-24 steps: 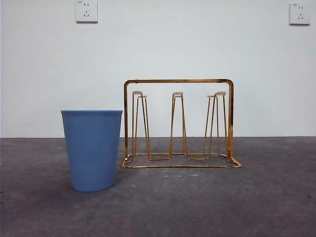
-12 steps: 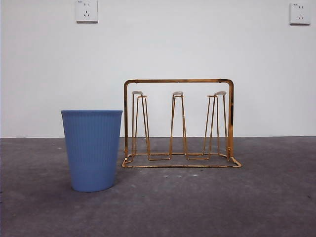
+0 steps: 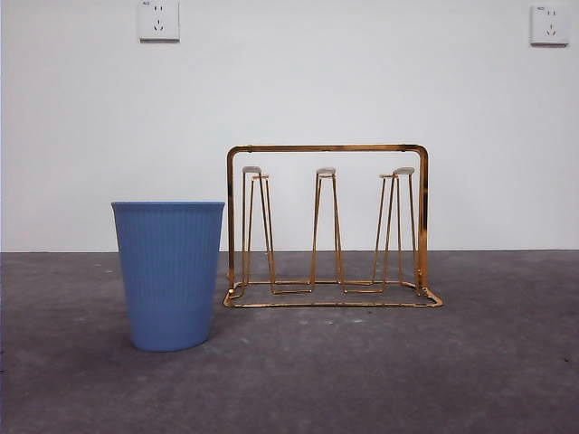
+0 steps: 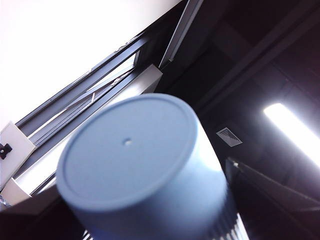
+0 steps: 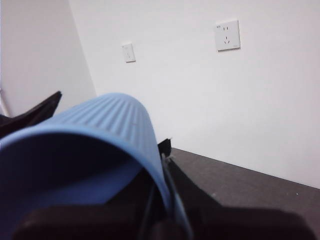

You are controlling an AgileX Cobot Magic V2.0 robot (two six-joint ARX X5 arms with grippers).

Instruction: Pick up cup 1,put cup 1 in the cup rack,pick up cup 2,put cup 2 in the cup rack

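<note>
Two wall sockets (image 3: 158, 20) behind cup rack (image 3: 327, 228) — blue cup (image 3: 168, 274) just beside.

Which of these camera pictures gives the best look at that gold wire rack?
The front view: the cup rack stands whole there, arch handle, pegs and base, beside a blue cup. Neither wrist view shows it; a blue cup fills each.

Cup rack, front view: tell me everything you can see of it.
The cup rack is thin, shiny gold wire: a rectangular arch handle with rounded corners, a flat rectangular base frame, and narrow upright hairpin pegs with small flat tips. Every peg is bare. It stands upright on the dark grey table before a white wall. A blue ribbed cup stands nearer the camera, just left of the rack, with a narrow gap between them.
</note>
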